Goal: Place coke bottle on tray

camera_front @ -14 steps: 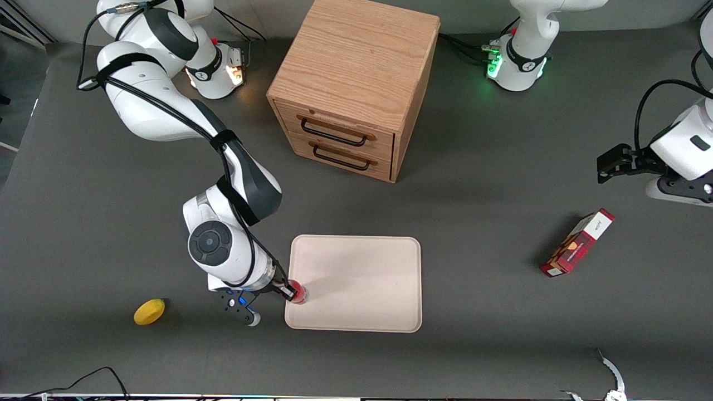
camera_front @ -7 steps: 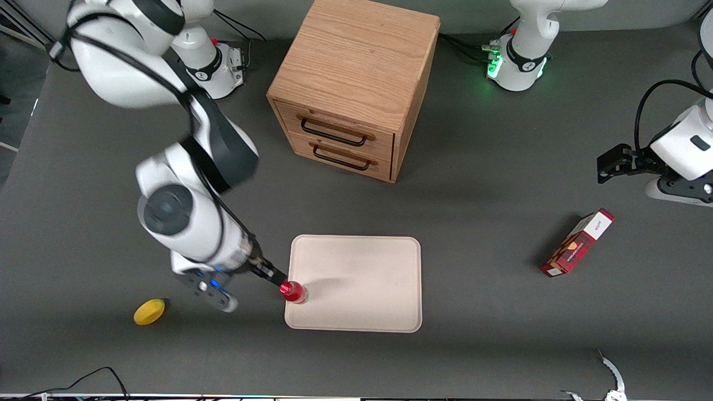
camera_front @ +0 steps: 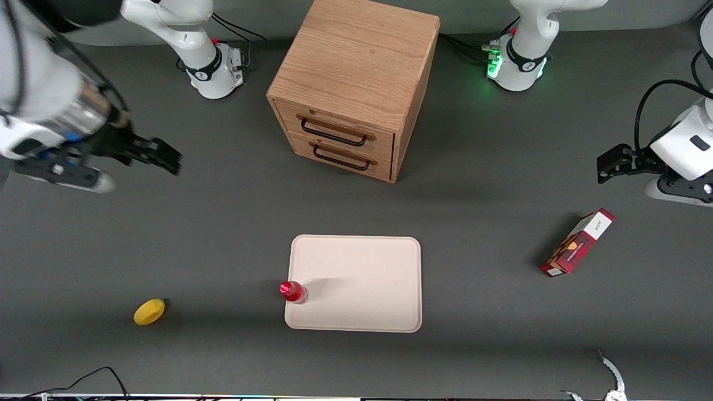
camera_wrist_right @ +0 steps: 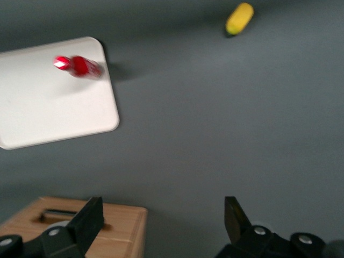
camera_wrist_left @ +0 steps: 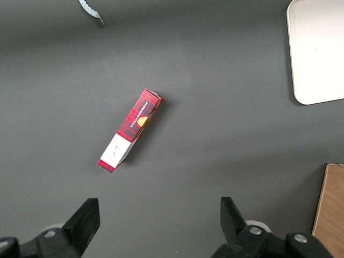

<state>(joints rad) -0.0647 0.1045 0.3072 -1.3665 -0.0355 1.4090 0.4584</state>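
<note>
Right arm has swung well away since a second ago: then its hand was closed on the coke bottle at the tray's edge, half a second ago it had just let go beside the bottle; now the hand (camera_front: 167, 159) hangs high over bare worktop (camera_front: 223, 223) toward the working arm's end, farther from the front camera than the tray, fingers spread open and holding nothing. Worktop is a dark grey matte sheet, running to the frame edges all round; little of the room shows past it. Wooden drawer cabinet (camera_front: 351, 83) stands mid-worktop between the arm bases, two dark-handled drawers facing the front camera, both pushed in. Tray (camera_front: 362, 278), pale cream with rounded corners, lies flat in front of the cabinet, nearer the camera, unmoved across the frames. Red-and-white carton (camera_front: 579, 243) lies on its side toward the parked arm's end, unchanged. Yellow lemon-like fruit (camera_front: 149, 311) rests on the worktop toward the working arm's end, unchanged. Coke bottle (camera_front: 293, 291) stands on the tray just inside the rim on the working arm's side, near the camera-side corner, in the same spot as half a second ago. Long axis upright, red cap up; the wrist view confirms it (camera_wrist_right: 78, 65) on the tray surface near that corner.
</note>
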